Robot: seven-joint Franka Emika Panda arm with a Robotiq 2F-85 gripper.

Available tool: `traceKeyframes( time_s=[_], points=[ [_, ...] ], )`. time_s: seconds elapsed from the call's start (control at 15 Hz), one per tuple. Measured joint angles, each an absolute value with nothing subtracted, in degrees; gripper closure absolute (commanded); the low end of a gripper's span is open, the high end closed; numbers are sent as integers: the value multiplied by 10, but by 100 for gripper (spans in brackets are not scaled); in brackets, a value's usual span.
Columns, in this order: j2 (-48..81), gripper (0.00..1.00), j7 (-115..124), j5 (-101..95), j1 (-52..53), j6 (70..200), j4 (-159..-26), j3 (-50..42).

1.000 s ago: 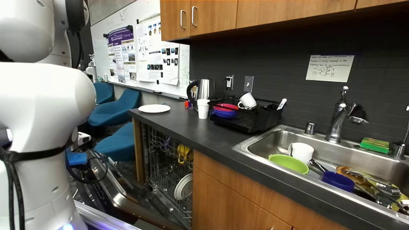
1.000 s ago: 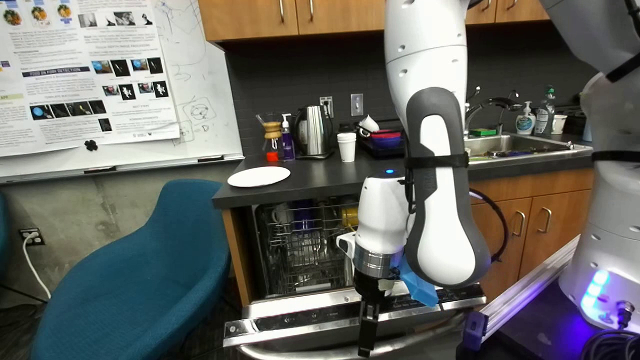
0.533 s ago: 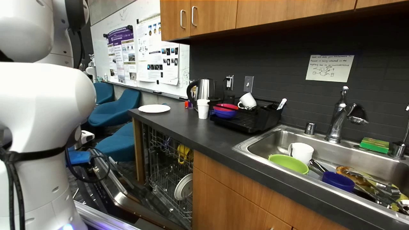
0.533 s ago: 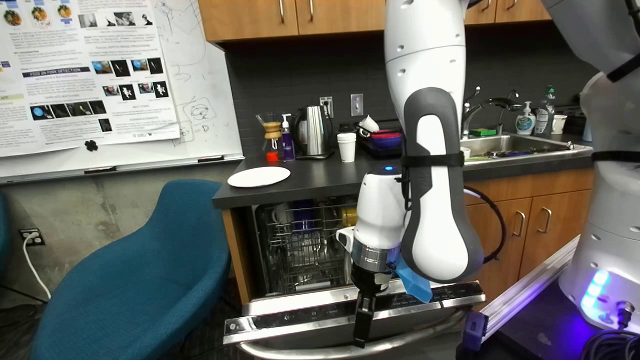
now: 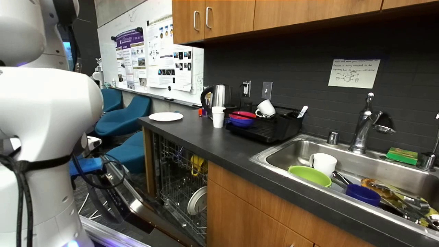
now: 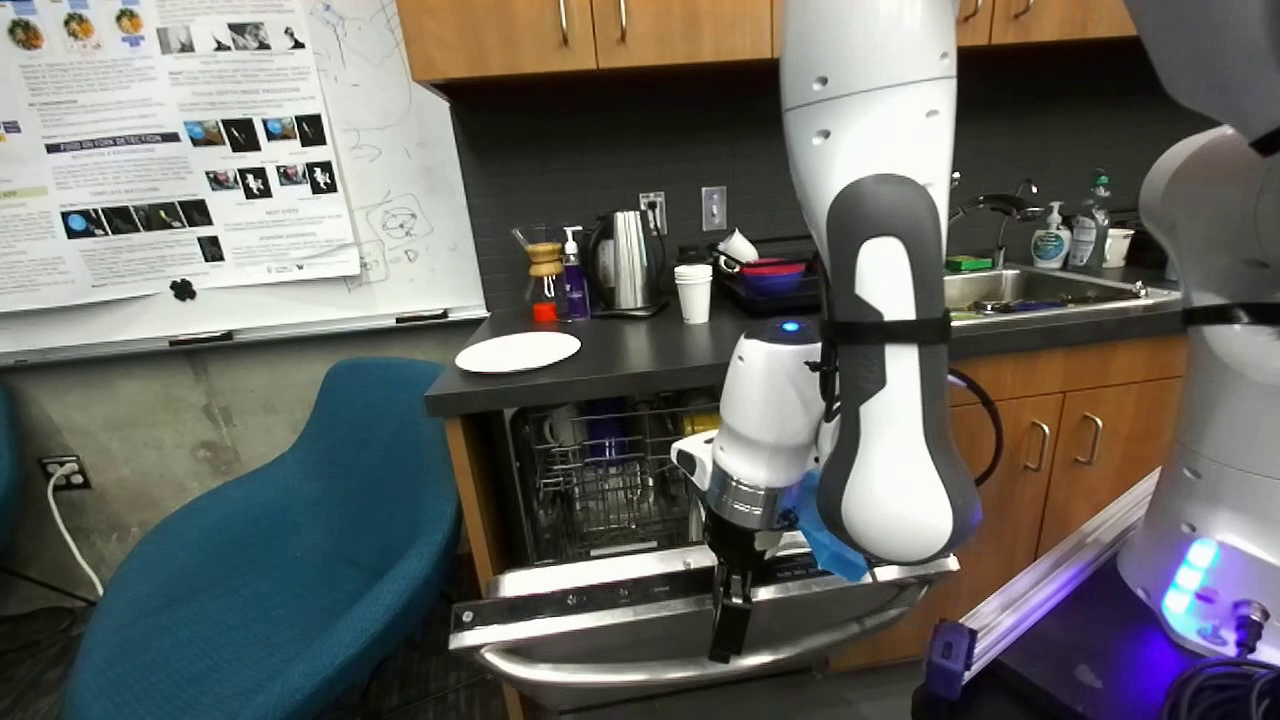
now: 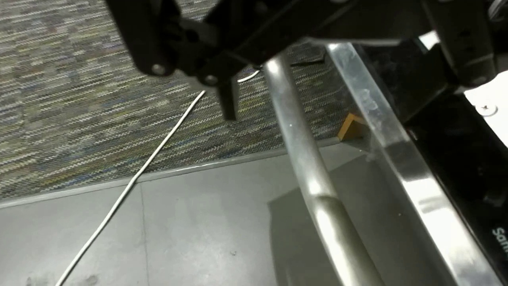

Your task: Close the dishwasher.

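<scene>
Two spread fingers of my pincer flank the handle in the wrist view, presumably to nudge the door upward without pinching. Under the left end of the counter sits the dishwasher, tilted partway open, not yet closed.

Set out along a dark counter

Pictured in both exterior views: a white plate, flat near the counter's open end; a silver kettle with black handle toward the back; stacked white cups standing close by; a black dish rack farther along, near the sink set into the surface. Visible in an exterior view: beside the kettle, a purple pump bottle and a tan-collared glass carafe; by the sink, a labeled dispenser, a green-capped bottle and another white cup.
</scene>
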State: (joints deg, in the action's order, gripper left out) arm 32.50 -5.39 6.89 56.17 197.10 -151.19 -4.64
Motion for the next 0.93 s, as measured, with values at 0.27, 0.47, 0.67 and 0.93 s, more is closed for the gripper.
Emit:
traceKeyframes(
  time_s=[0.27, 0.47, 0.67, 0.93],
  points=[
    [305, 0, -113, 99, 668, 1980, -1517, -184],
    [307, 0, -160, 122, 713, 1979, -1506, -270],
    [303, 0, -189, 158, 775, 1946, -1528, -344],
    [305, 0, -238, 250, 941, 1909, -1611, -503]
  ],
)
